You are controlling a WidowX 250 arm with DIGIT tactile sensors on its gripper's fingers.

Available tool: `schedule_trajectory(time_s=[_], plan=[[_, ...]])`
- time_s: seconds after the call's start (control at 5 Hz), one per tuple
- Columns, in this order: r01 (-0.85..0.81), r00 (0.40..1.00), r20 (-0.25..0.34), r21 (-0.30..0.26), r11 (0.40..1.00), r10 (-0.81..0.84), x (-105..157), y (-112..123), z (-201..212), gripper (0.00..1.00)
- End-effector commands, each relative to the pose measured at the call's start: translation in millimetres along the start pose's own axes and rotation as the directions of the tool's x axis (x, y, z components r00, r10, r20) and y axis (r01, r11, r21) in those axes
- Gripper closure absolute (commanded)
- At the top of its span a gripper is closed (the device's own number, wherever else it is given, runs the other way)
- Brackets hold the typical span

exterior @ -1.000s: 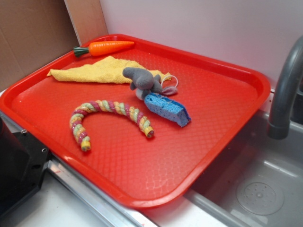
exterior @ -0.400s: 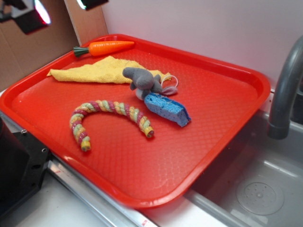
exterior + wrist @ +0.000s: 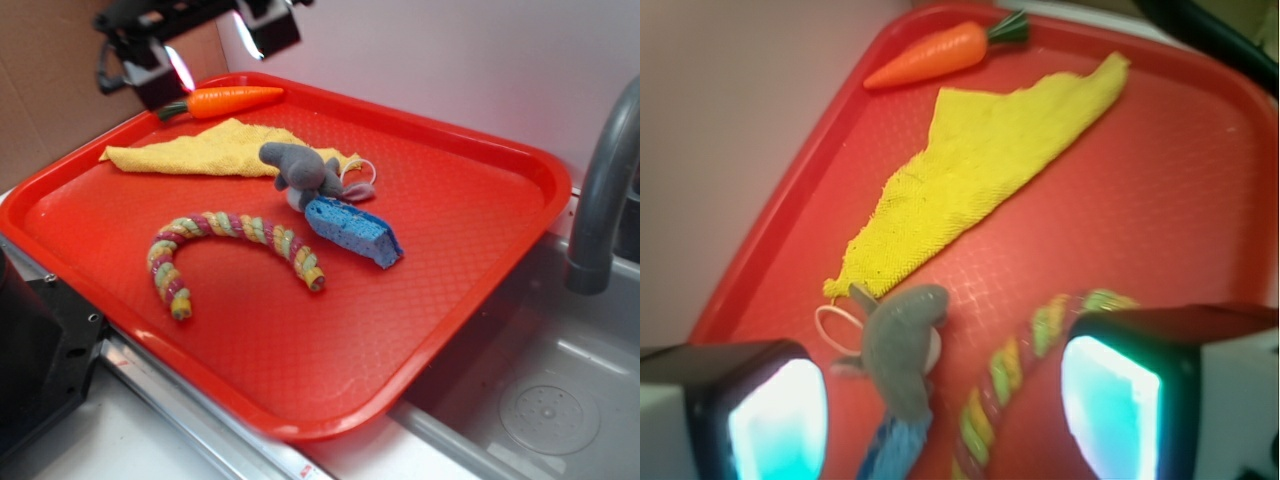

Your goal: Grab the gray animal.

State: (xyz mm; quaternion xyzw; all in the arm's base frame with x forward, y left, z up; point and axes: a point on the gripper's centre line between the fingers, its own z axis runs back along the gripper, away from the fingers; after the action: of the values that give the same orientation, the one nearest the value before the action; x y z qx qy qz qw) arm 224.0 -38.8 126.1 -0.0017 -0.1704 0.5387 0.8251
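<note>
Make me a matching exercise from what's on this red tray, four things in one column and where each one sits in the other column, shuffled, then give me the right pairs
Things:
1. carrot
2. yellow cloth
3. gray animal
4. braided rope

Places:
A. touching the blue sponge, partly on the cloth's edge
B. curved in an arch toward the tray's near side
C. spread flat just in front of the carrot
D. at the tray's far edge, just below the gripper

Pairs: 1-D, 2-C, 3-A, 4-B
</note>
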Motion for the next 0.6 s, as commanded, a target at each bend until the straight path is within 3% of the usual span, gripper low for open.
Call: schedule_trajectory(time_s=[0.0,0.2,0.4], plan=[[0.114,0.992,-0.064,0.008,0.993,-0.113,1.1,-23.5,-57.1,0.0],[0.201,0.973,-0.126,0.033,0.979,-0.195,-12.4,-23.8,-78.6,0.0],[0.219,0.966,-0.151,0.039,0.975,-0.211,-17.5,-24.3,-86.6,0.0]])
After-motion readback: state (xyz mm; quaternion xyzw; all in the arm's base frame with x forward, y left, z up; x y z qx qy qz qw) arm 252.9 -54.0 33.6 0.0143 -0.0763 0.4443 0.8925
